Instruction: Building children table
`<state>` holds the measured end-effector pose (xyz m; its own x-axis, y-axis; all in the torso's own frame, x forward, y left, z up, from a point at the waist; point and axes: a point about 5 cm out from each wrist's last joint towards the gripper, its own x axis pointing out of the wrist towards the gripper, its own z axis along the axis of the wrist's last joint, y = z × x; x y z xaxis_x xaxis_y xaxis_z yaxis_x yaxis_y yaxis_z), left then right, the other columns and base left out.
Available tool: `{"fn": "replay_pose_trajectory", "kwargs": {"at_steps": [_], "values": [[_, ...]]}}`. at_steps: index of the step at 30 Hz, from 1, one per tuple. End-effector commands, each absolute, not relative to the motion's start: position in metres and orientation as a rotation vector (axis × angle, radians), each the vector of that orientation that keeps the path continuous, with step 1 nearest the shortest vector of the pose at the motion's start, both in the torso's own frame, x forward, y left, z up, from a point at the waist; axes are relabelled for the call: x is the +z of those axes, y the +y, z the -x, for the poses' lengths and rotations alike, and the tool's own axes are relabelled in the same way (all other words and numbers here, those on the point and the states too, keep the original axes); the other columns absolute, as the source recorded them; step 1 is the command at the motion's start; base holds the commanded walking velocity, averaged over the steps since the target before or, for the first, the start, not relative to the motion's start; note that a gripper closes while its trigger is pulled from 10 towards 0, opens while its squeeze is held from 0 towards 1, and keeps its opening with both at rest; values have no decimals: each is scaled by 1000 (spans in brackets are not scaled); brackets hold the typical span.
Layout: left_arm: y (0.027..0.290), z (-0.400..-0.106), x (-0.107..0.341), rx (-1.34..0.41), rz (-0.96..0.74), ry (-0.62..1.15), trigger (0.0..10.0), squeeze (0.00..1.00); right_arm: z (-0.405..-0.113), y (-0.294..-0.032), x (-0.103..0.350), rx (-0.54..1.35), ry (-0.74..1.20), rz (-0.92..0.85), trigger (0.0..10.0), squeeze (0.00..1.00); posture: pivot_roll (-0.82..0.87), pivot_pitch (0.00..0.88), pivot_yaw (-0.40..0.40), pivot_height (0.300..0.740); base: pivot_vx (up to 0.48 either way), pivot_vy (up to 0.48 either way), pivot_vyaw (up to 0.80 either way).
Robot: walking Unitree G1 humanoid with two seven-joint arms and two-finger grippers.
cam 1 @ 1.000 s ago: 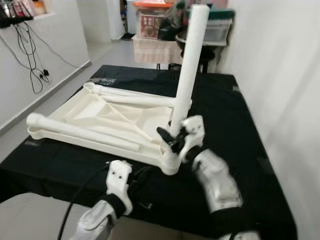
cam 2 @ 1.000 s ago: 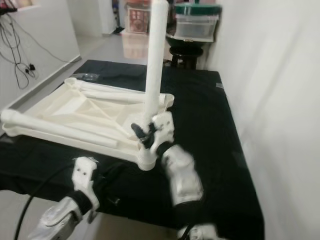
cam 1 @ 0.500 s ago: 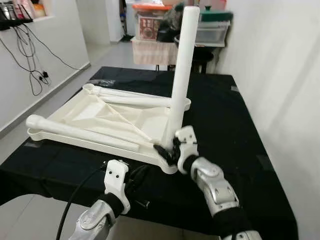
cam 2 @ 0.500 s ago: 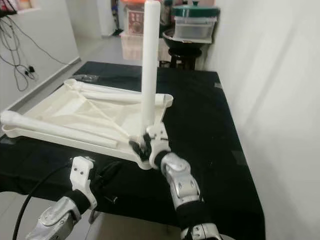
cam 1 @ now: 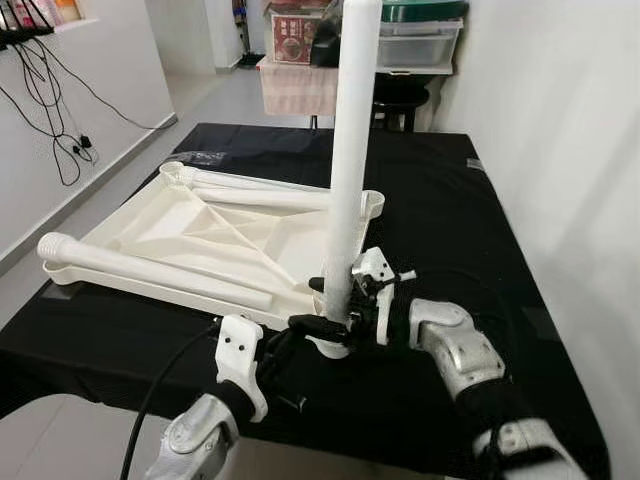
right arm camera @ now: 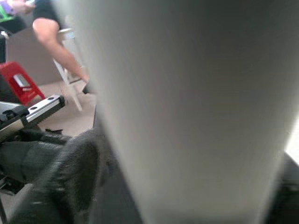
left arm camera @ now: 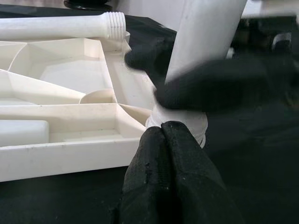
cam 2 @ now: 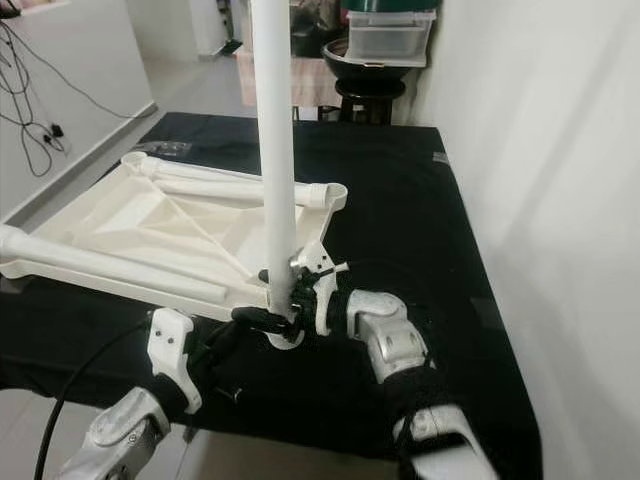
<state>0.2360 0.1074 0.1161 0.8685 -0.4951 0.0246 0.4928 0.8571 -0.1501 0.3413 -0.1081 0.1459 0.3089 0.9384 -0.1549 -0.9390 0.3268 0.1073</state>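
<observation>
table leg (cam 1: 352,150) | long axis upright | right gripper (cam 1: 340,292) clamped low

Table top (cam 1: 200,235): laid upside down on the big table (cam 1: 440,210), on its left part.
Standing leg (cam 1: 350,150): set upright in the near right corner of the table top.
Lying legs: one (cam 1: 150,268) is laid along the near side, two (cam 1: 255,192) along the far side.
Right gripper (cam 1: 335,290): placed around the standing leg, low down, from the right.
Left gripper (cam 1: 305,325): placed at the foot of the standing leg, from the front.
Boxes (cam 1: 415,35): stacked behind the big table.
Cables (cam 1: 55,110): hung on the wall at the left.
</observation>
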Motion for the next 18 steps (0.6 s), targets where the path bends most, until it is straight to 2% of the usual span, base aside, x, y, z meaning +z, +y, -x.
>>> {"fn": "replay_pose_trajectory", "kwargs": {"at_steps": [1,15,17,18], "values": [[108,-235,113,-511,157,34,10000,0,-344,-104,148,1292,202,-28,0,0,14,0,-23,740,0,0,0],[108,-236,114,-511,156,33,10000,0,-337,-104,143,1322,207,-36,0,0,0,0,-15,740,0,0,0],[108,-235,114,-510,154,33,10000,0,-328,-96,127,1112,232,14,0,0,7,0,-30,740,0,0,0],[110,-235,115,-509,152,31,10000,0,-329,-101,112,705,256,-25,0,0,-8,0,-27,740,0,0,0]]}}
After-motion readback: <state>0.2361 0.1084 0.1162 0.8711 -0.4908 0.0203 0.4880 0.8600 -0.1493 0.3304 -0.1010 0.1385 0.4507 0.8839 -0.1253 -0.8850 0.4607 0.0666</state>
